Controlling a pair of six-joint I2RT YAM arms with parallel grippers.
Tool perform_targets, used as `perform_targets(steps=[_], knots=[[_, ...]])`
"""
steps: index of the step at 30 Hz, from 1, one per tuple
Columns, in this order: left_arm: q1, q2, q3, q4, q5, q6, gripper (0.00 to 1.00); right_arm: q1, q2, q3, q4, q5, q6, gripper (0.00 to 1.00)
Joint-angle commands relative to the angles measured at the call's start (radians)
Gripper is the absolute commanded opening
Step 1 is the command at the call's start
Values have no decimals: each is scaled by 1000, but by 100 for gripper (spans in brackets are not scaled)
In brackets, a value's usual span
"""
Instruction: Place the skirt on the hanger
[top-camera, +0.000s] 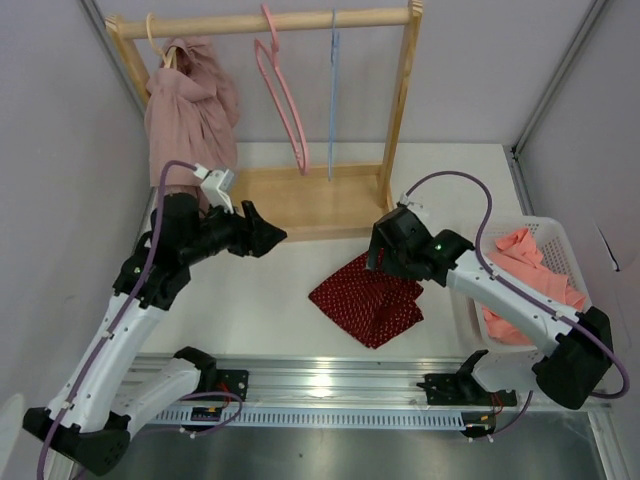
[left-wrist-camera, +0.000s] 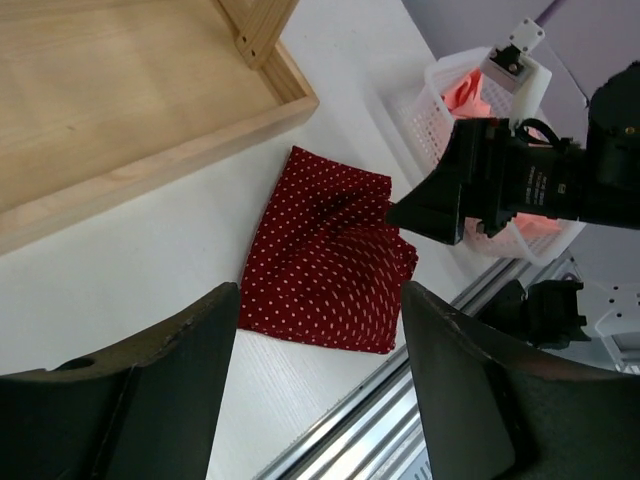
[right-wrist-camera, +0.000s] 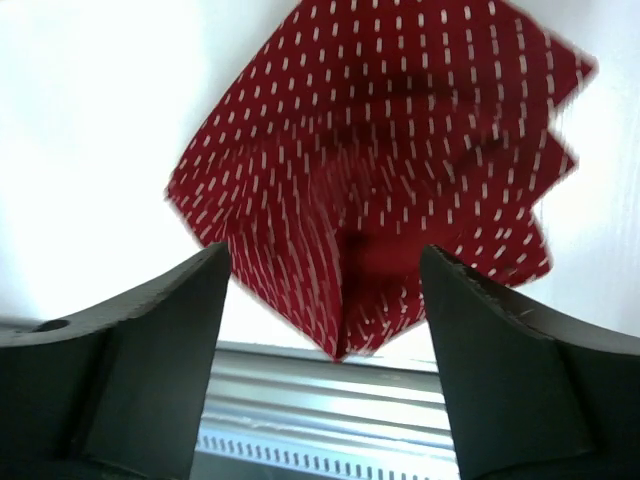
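Observation:
A red skirt with white dots (top-camera: 365, 298) lies folded on the white table, near the front middle. It also shows in the left wrist view (left-wrist-camera: 325, 257) and the right wrist view (right-wrist-camera: 380, 170). A pink hanger (top-camera: 283, 95) hangs on the wooden rack's rail. My right gripper (top-camera: 380, 262) is open and empty, well above the skirt's far edge. In the right wrist view (right-wrist-camera: 325, 310) the skirt lies between and beyond its fingers. My left gripper (top-camera: 272, 238) is open and empty, left of the skirt above the rack's base; it shows in the left wrist view (left-wrist-camera: 320, 345).
A wooden clothes rack (top-camera: 400, 110) stands at the back with a pink garment (top-camera: 190, 105) at its left and a thin blue hanger (top-camera: 332, 90). A white basket (top-camera: 545, 228) holding a coral garment (top-camera: 525, 260) stands at the right. A metal rail (top-camera: 330, 385) runs along the front.

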Motion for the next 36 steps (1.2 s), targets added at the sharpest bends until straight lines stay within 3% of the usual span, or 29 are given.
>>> perform_targets(steps=[1, 4, 7, 11, 15, 23, 26, 31, 32, 36], knots=[[-60, 2, -86, 53, 4, -49, 70, -30, -5, -25, 66, 25, -12, 82], [-149, 14, -152, 94, -42, -82, 66, -47, -32, -62, 53, 34, -15, 81], [-252, 48, -195, 137, -94, -109, 61, -52, -77, -131, 31, 56, 14, 70], [-396, 110, -240, 198, -152, -141, 58, -110, -146, -256, 40, 39, 53, 70], [-516, 204, -260, 267, -221, -154, 58, -245, -197, -378, 117, -39, 41, 68], [-743, 442, -169, 269, -404, -82, 71, -300, -157, -433, 180, -95, 30, 66], [-800, 538, -114, 254, -448, -56, 72, -299, -195, -459, 177, -101, 36, 65], [-846, 658, -45, 255, -470, -33, 72, -299, -246, -510, 159, -111, 57, 56], [-858, 673, -27, 255, -474, -23, 72, -297, -255, -516, 152, -115, 69, 49], [-884, 756, 27, 222, -532, -5, 72, -294, -299, -545, 148, -118, 89, 45]])
